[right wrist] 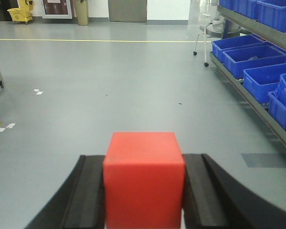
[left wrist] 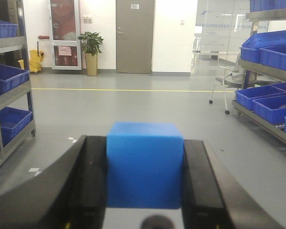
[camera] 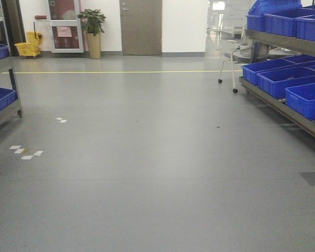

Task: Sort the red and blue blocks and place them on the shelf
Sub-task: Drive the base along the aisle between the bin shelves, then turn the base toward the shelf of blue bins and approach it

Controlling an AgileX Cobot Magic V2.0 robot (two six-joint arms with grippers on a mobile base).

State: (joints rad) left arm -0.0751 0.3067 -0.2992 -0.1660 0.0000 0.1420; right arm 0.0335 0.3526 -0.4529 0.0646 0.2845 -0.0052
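In the left wrist view the blue block (left wrist: 145, 167) fills the gap between the black fingers, and my left gripper (left wrist: 145, 143) is shut on it. The right wrist view shows the red block (right wrist: 144, 181) clamped the same way, with my right gripper (right wrist: 144, 160) shut on it. Both blocks are held in the air above grey floor. A steel shelf (camera: 283, 107) runs along the right side, several metres ahead, and shows in the right wrist view as the shelf (right wrist: 248, 93). Another shelf (left wrist: 12, 93) stands on the left. Neither gripper appears in the front view.
Blue bins (camera: 291, 79) fill the right rack's tiers, and more blue bins (left wrist: 9, 78) sit on the left rack. A white wheeled chair (camera: 228, 71) stands by the right rack's far end. White tape marks (camera: 25, 152) dot the floor. A yellow mop bucket (camera: 29, 47) and a potted plant (camera: 93, 29) stand at the far wall.
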